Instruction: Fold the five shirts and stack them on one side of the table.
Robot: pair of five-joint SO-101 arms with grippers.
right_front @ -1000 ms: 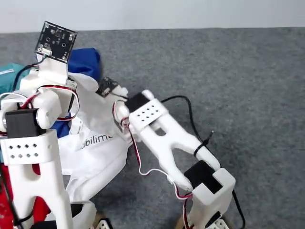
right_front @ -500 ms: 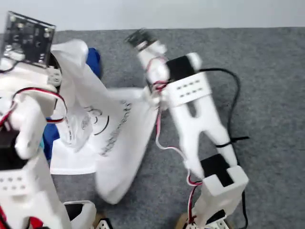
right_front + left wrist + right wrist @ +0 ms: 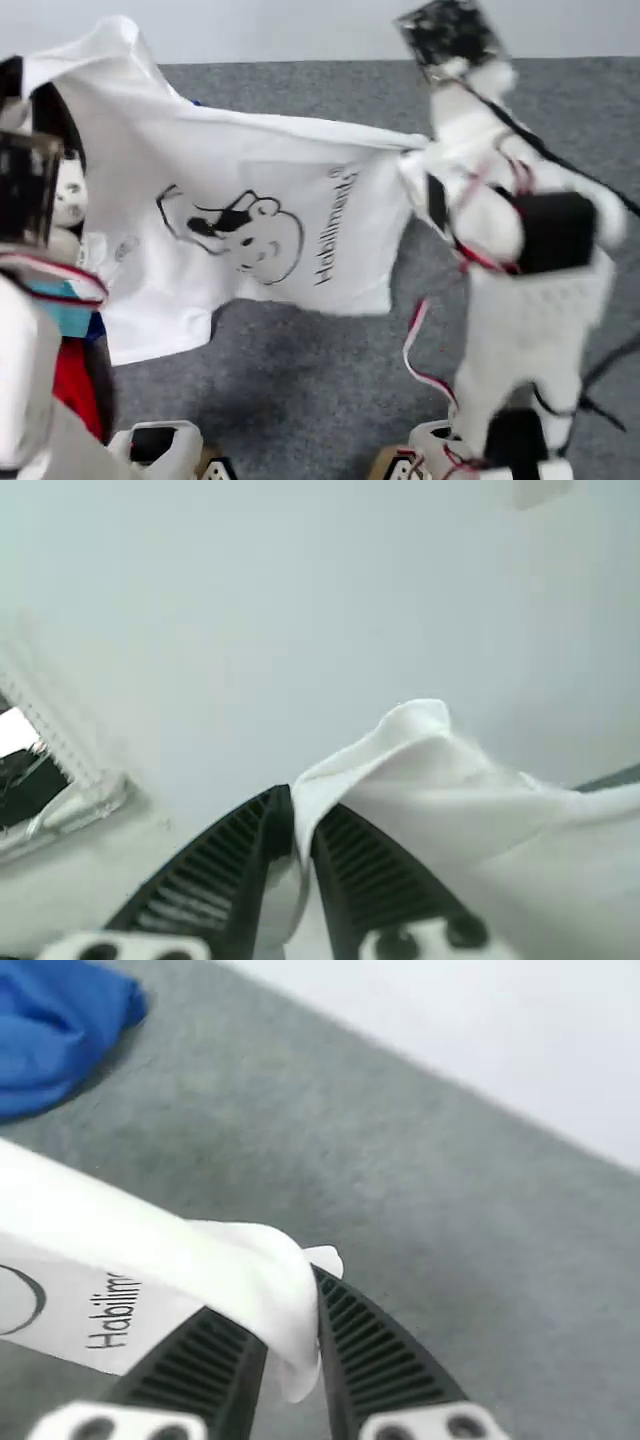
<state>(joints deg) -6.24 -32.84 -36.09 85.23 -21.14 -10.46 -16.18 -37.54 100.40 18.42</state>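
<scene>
Aloft, stretched wide: white printed shirt; blue shirt crumpled on table.

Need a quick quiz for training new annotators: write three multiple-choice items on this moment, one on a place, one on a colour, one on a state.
1. Where is the white shirt?
A. Lying flat
B. Held up, spread between the left end effector and the right end effector
C. Folded on a stack

2. What colour is the crumpled shirt on the table in the right wrist view?
A. Blue
B. Yellow
C. Black

3. What state is the right end effector in?
A. Open and empty
B. Shut on the white shirt
C. Shut on a sock

Key:
1 B, the high view shows the shirt stretched in the air from one arm to the other.
2 A, the bundle in the right wrist view is plainly blue.
3 B, white cloth is pinched between its jaws in the right wrist view.
</scene>
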